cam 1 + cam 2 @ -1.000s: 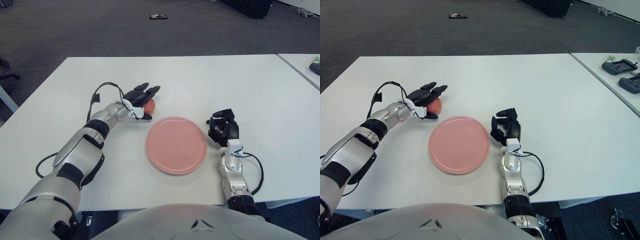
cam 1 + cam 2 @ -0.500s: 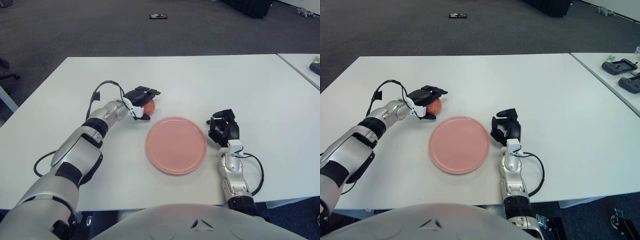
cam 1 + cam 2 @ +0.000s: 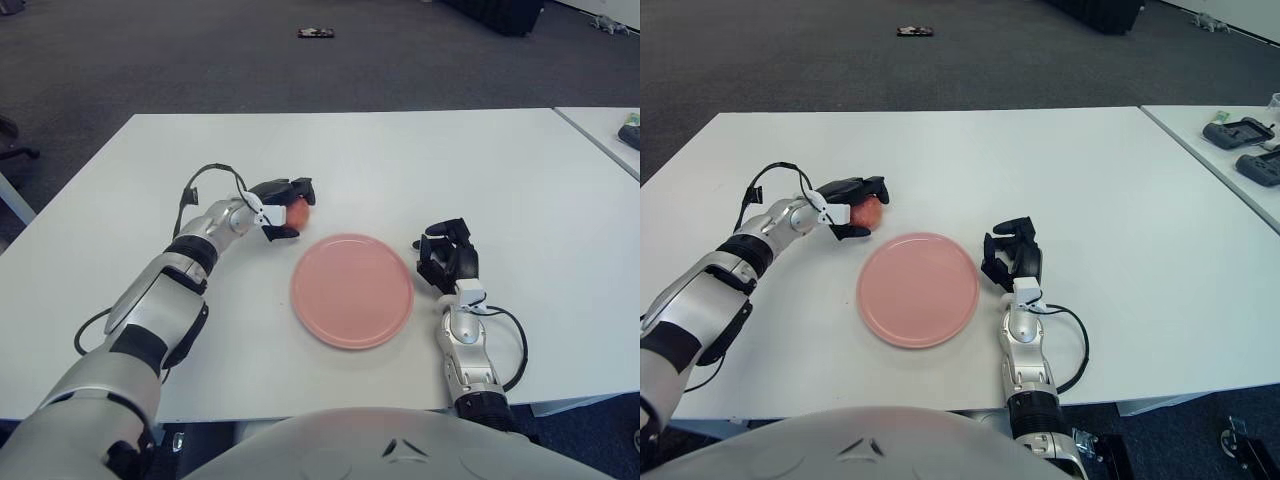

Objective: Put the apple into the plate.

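A red-orange apple [image 3: 297,212] sits on the white table [image 3: 400,160] just up and left of a round pink plate [image 3: 352,290]. My left hand [image 3: 283,208] is wrapped around the apple, fingers curled over its top and thumb below it; only the apple's right side shows. It also shows in the right eye view [image 3: 868,211]. My right hand [image 3: 447,256] rests on the table right of the plate, fingers curled, holding nothing.
A second white table [image 3: 1240,150] stands at the right with dark controllers [image 3: 1240,133] on it. A small dark object [image 3: 316,33] lies on the grey carpet far behind. A black cable [image 3: 205,180] loops off my left wrist.
My left hand's fingers, spread above the apple a second ago, have lowered and curled shut around it. The right hand has not moved.
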Available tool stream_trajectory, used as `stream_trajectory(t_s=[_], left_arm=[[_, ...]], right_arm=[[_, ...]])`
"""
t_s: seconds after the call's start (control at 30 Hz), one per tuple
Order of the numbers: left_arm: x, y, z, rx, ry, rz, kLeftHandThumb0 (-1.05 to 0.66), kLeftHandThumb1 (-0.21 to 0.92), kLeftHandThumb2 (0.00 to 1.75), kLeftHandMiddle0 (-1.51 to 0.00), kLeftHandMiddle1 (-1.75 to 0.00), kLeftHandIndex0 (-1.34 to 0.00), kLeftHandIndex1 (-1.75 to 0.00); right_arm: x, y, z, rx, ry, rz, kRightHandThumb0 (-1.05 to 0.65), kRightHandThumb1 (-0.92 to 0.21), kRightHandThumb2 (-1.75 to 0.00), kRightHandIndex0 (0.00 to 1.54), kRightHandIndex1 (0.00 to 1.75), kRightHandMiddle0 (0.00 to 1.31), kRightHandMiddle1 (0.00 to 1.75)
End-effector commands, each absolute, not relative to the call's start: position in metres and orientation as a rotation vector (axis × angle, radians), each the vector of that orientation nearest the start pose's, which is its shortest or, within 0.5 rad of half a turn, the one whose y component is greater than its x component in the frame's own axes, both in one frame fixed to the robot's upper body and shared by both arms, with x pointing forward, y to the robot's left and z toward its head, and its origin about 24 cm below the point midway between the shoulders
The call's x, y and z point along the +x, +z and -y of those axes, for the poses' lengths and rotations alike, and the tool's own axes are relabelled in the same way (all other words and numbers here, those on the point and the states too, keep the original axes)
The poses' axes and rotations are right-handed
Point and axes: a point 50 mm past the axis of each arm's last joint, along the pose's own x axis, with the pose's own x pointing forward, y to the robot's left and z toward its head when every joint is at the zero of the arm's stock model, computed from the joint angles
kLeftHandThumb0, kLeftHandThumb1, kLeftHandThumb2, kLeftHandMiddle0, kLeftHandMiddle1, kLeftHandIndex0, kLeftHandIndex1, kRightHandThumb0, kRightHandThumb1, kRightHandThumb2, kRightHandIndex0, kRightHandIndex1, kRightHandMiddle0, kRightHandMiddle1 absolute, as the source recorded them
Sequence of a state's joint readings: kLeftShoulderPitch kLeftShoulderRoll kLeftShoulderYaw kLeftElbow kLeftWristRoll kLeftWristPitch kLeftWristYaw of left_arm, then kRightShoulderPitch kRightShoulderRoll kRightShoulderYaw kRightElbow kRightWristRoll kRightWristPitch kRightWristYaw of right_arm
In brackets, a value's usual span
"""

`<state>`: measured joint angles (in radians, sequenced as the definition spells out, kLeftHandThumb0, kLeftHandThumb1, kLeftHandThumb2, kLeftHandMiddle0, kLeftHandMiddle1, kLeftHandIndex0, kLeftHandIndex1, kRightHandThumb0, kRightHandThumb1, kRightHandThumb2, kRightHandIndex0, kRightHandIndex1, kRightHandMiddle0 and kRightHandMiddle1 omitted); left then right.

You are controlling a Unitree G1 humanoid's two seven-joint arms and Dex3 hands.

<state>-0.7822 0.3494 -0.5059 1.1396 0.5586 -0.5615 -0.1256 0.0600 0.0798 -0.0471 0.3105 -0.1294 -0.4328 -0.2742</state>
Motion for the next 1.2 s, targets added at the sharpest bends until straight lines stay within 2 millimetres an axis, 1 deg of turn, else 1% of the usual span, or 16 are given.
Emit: stream_trajectory(t_s=[0.0,0.2,0.33,0.53,0.63,0.67,0.7,0.8,0.93,1.17], left_arm=[[0.3422,0.0208,-0.1358,1.143,-0.812,-0.007,-0.47,0.20,1.09,-0.63,-1.75,-0.41,-1.75],[0.3423,0.0208,-0.1364,1.137,-0.811,-0.007,-0.42,0.18,1.13,-0.69,-1.75,-0.43,-1.75],[0.3421,0.0208,-0.1368,1.120,-0.806,-0.008,-0.42,0.18,1.14,-0.72,-1.75,-0.44,-1.75],[0.3420,0.0209,-0.1373,1.124,-0.798,0.001,-0.42,0.17,1.14,-0.75,-1.75,-0.49,-1.75],[0.3421,0.0208,-0.1375,1.134,-0.787,0.011,-0.40,0.18,1.14,-0.77,-1.75,-0.54,-1.75],[0.3422,0.0209,-0.1377,1.140,-0.778,0.016,-0.42,0.23,1.21,-0.78,-1.75,-0.56,-1.75],[0.3423,0.0209,-0.1378,1.143,-0.771,0.020,-0.27,0.17,1.35,-0.78,-1.75,-0.57,-1.74],[0.3427,0.0209,-0.1382,1.150,-0.735,0.037,-0.09,0.11,1.52,-0.77,-1.75,-0.58,-1.74],[0.3426,0.0205,-0.1379,1.144,-0.685,0.062,-0.03,0.12,1.53,-0.75,-1.73,-0.55,-1.75],[0.3416,0.0198,-0.1374,1.138,-0.634,0.095,0.00,0.10,1.54,-0.81,-1.63,-0.56,-1.75]], right_arm=[[0.2235,-0.0088,0.1574,-0.040,-0.311,0.030,-0.37,-0.75,-0.77,0.57,1.26,0.29,1.75],[0.2242,-0.0090,0.1581,-0.048,-0.307,0.033,-0.37,-0.75,-0.77,0.57,1.26,0.29,1.75],[0.2242,-0.0090,0.1583,-0.047,-0.306,0.035,-0.37,-0.75,-0.77,0.57,1.26,0.29,1.75],[0.2242,-0.0088,0.1584,-0.039,-0.306,0.037,-0.37,-0.75,-0.77,0.57,1.26,0.29,1.75],[0.2243,-0.0088,0.1585,-0.038,-0.306,0.038,-0.37,-0.75,-0.77,0.57,1.26,0.29,1.75],[0.2243,-0.0088,0.1584,-0.038,-0.306,0.038,-0.37,-0.75,-0.77,0.57,1.26,0.29,1.75],[0.2244,-0.0088,0.1584,-0.038,-0.306,0.038,-0.37,-0.75,-0.77,0.57,1.26,0.29,1.75],[0.2245,-0.0087,0.1585,-0.038,-0.307,0.038,-0.37,-0.75,-0.77,0.56,1.25,0.29,1.75],[0.2244,-0.0084,0.1586,-0.037,-0.310,0.039,-0.37,-0.75,-0.77,0.56,1.25,0.29,1.75],[0.2245,-0.0080,0.1585,-0.039,-0.315,0.038,-0.37,-0.75,-0.76,0.56,1.26,0.29,1.75]])
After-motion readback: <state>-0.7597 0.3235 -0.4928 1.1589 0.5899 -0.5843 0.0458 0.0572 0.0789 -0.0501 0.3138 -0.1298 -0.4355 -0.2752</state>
